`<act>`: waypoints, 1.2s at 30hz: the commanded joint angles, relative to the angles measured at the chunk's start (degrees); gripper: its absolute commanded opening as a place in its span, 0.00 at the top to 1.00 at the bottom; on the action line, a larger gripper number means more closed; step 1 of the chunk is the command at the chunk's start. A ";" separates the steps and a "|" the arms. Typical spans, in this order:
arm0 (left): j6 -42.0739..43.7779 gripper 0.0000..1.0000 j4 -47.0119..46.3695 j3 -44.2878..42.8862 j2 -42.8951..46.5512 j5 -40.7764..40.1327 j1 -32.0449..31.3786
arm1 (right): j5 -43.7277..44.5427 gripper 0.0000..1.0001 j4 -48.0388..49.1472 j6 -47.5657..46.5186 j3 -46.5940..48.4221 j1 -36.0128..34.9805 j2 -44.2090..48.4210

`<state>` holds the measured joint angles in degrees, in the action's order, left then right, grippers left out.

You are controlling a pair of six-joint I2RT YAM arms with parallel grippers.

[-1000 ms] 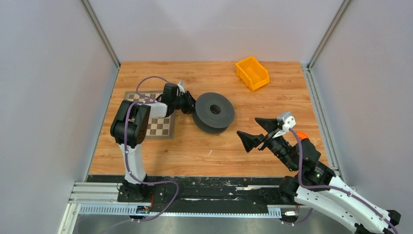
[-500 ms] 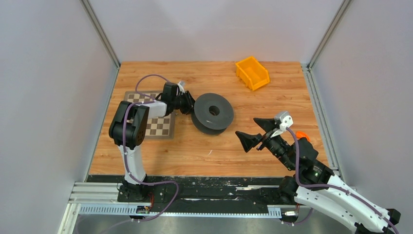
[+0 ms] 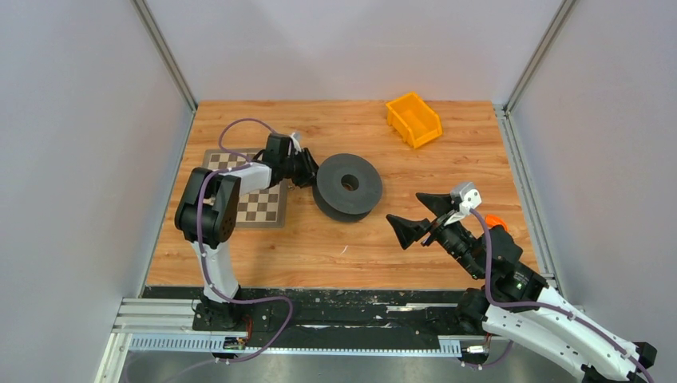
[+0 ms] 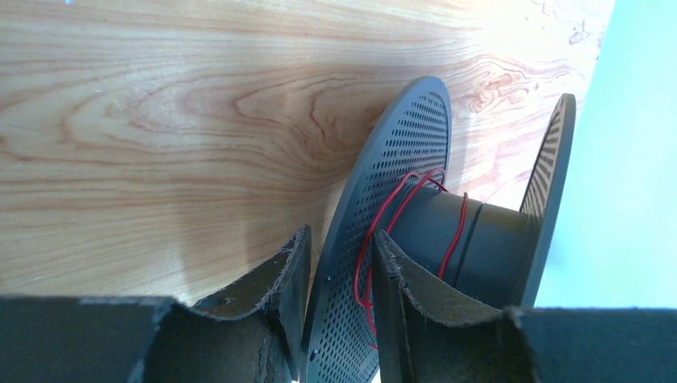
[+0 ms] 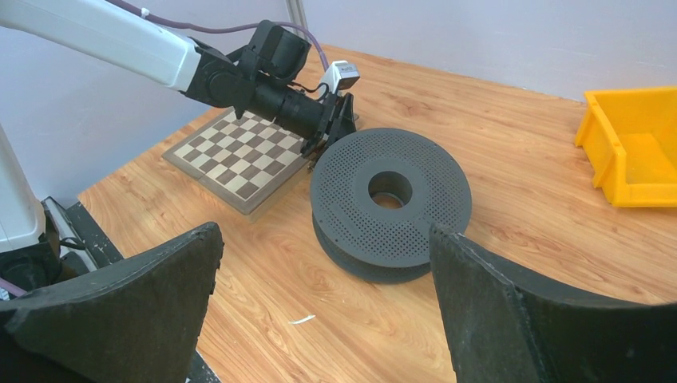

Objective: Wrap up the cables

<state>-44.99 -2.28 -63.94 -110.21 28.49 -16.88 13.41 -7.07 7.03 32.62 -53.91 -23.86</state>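
Observation:
The dark grey spool [image 3: 347, 185] lies near the middle of the table, slightly tilted. It also shows in the right wrist view [image 5: 389, 199]. The thin red cable [image 4: 459, 231] runs in a few loose turns round the spool's hub. My left gripper [image 3: 310, 170] is at the spool's left rim. In the left wrist view the gripper [image 4: 342, 239] is part open astride the perforated flange [image 4: 391, 183], one finger on each side. My right gripper [image 3: 407, 209] is wide open and empty, right of and nearer than the spool; the spool lies ahead of it [image 5: 323, 239].
A chessboard [image 3: 255, 199] lies on the table under the left arm. A yellow bin [image 3: 413, 120] stands at the back right. A small white scrap [image 3: 345, 250] lies in front of the spool. An orange object [image 3: 495, 221] sits behind the right arm.
The spool has shifted slightly to the left with the left gripper on its rim. The left arm's elbow swung left. The right arm has barely moved.

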 commanded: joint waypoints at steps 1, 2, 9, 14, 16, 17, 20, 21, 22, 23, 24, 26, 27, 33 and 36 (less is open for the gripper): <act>2.62 0.60 1.12 -2.88 4.61 -1.55 0.25 | -0.24 0.00 0.88 0.36 -0.32 0.10 0.61; 2.76 0.60 1.36 -2.87 4.82 -1.57 0.35 | -0.22 0.00 0.91 0.39 -0.36 0.07 0.65; 3.72 0.60 2.02 -2.21 5.55 -2.23 1.21 | -0.25 0.00 0.87 0.40 -0.53 0.05 1.02; 5.19 0.61 5.30 -2.11 6.30 -3.77 1.48 | -0.39 0.00 0.92 0.50 -0.45 0.09 0.84; 5.59 0.61 5.73 -2.34 6.34 -4.25 1.51 | -0.48 0.00 0.91 0.57 -0.41 0.03 0.65; 5.96 0.61 6.40 -2.47 6.31 -4.51 1.55 | -0.49 0.00 0.92 0.62 -0.45 0.03 0.53; 6.94 0.61 8.20 -3.39 6.34 -6.26 1.61 | -0.58 0.00 0.88 0.72 -0.37 0.09 0.48; 7.35 0.61 8.95 -3.52 6.42 -6.56 1.65 | -0.61 0.00 0.93 0.76 -0.37 0.11 0.53; 7.54 0.61 9.26 -3.79 6.50 -7.14 1.63 | -0.58 0.00 0.91 0.78 -0.44 0.04 0.56; 7.92 0.61 9.96 -3.85 6.66 -7.45 1.65 | -0.51 0.00 0.92 0.79 -0.45 0.03 0.57; 8.13 0.61 10.30 -4.05 6.76 -8.07 1.74 | -0.46 0.00 0.92 0.85 -0.39 0.08 0.48; 8.73 0.61 11.65 -4.51 6.95 -9.07 1.83 | -0.42 0.00 0.88 0.80 -0.32 0.08 0.32; 9.14 0.61 12.51 -4.74 7.14 -9.47 1.84 | -0.40 0.00 0.91 0.77 -0.27 0.06 0.15; 11.18 0.61 16.22 -5.91 11.14 -12.75 2.41 | 3.14 0.00 -0.31 4.24 -0.58 0.05 -1.52; 13.27 0.61 18.33 -7.00 15.81 -14.55 2.44 | 7.29 0.00 -3.30 8.28 0.21 0.06 -2.44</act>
<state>-35.75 13.50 -67.13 -102.10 17.28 -14.83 15.22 -7.53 9.67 32.62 -53.91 -25.32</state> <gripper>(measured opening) 0.388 0.998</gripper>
